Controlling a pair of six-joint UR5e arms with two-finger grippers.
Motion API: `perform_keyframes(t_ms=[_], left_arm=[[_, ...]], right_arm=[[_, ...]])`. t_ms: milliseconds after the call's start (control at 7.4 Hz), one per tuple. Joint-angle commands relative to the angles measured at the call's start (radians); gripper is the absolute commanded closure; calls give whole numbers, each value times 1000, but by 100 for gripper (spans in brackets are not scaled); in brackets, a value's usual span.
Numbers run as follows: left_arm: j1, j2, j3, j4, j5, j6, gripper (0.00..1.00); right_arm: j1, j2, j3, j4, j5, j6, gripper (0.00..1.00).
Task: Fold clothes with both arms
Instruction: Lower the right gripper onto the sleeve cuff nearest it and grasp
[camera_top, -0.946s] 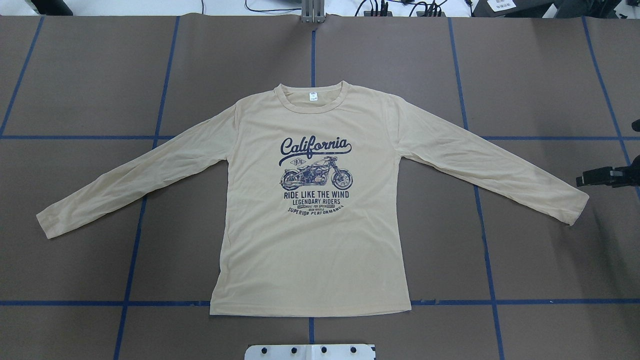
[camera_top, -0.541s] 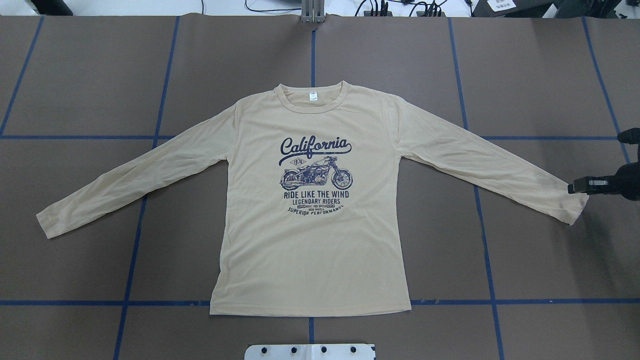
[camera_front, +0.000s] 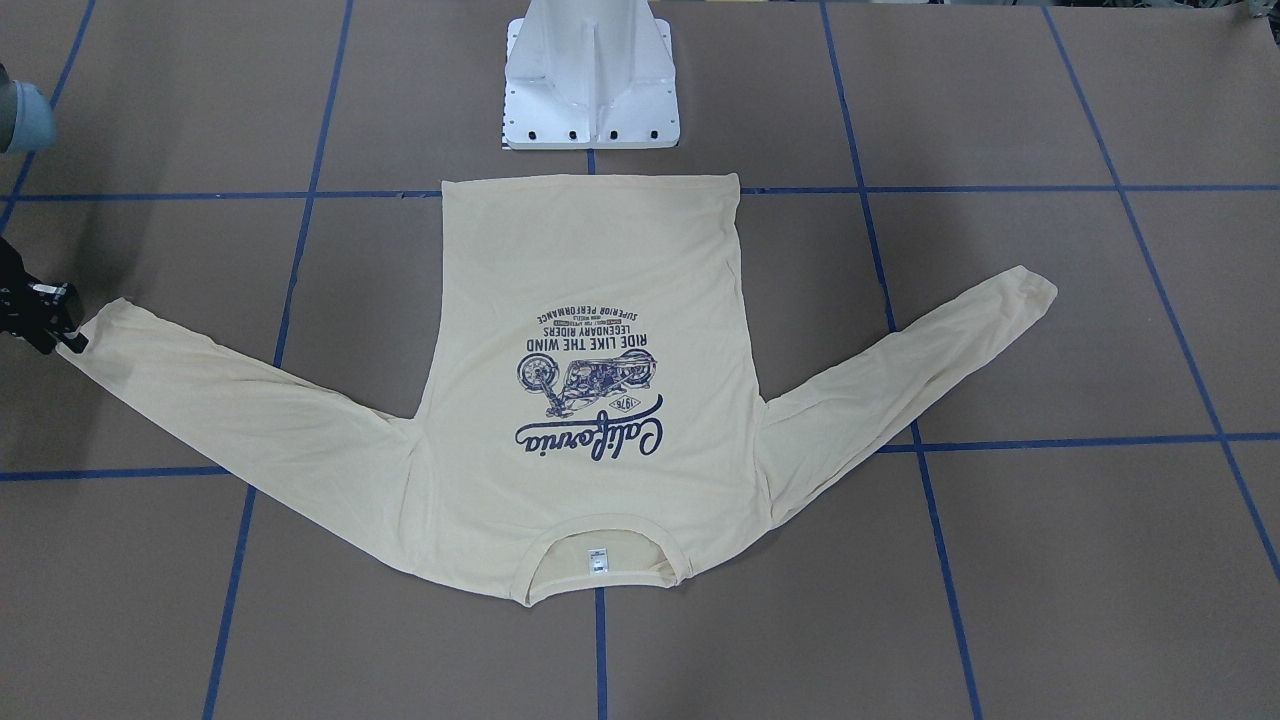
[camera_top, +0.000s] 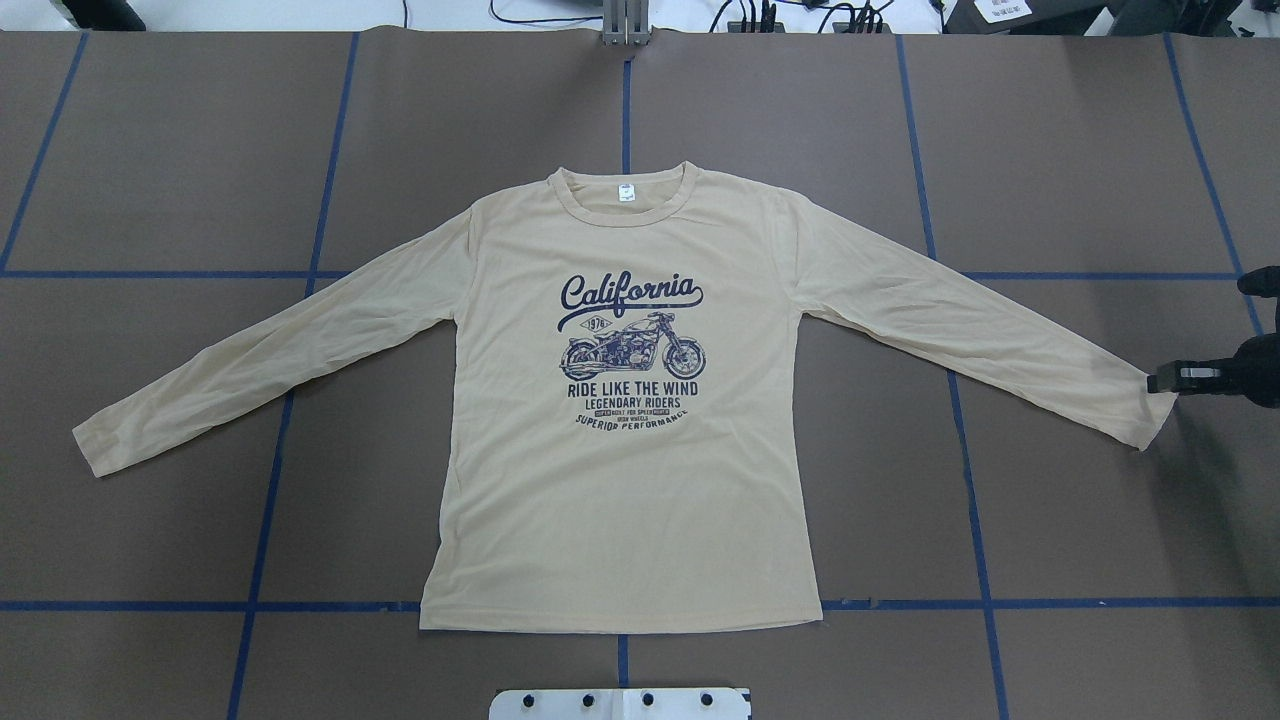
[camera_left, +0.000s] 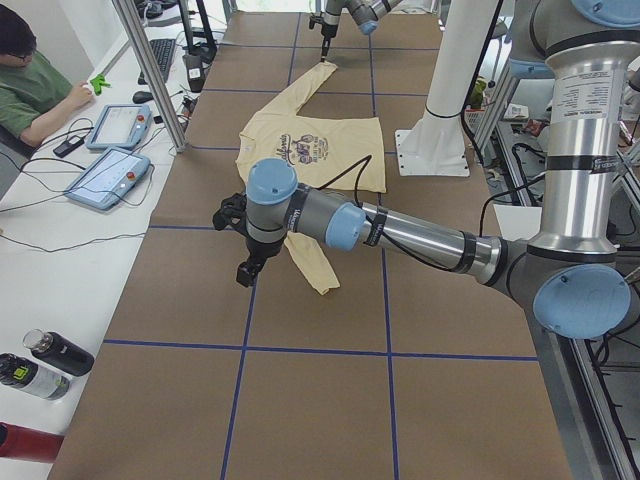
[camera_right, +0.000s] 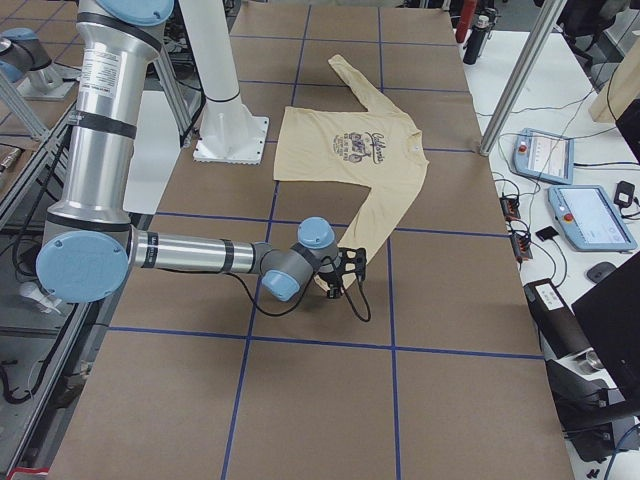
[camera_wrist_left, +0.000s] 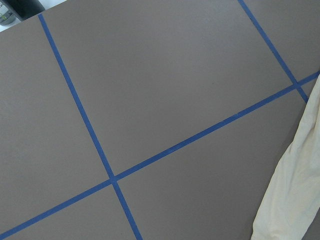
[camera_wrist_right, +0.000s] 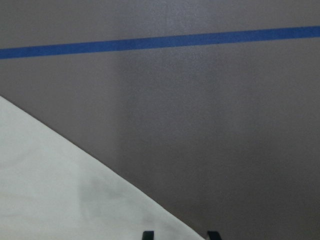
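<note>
The cream-yellow T-shirt lies flat and print-up on the brown table, with both sleeves spread out. It also shows in the front view. My right gripper is at the end of the right sleeve cuff, low over the table. In the right wrist view its two fingertips stand apart, so it is open, with the sleeve edge between them. My left gripper shows only in the left side view, hovering beside the left cuff. I cannot tell whether it is open or shut.
The white pedestal base stands just behind the shirt's hem. Blue tape lines cross the table in a grid. A metal post stands at the far edge. An operator, tablets and bottles are beside the table.
My right gripper has dropped a little at the right cuff. The shirt has not moved.
</note>
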Motion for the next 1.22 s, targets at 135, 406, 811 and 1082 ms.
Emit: perform_keyframes(t_ms=[135, 406, 811, 1082], left_arm=[[0, 3, -2, 0, -1, 0, 0], [0, 4, 0, 0, -1, 0, 0], [0, 6, -2, 0, -1, 0, 0], [0, 6, -2, 0, -1, 0, 0]], right_arm=[[-7, -1, -7, 0, -9, 0, 54], [-13, -1, -10, -1, -18, 0, 54], [-19, -1, -11, -1, -20, 4, 58], [-21, -1, -13, -1, -20, 8, 86]])
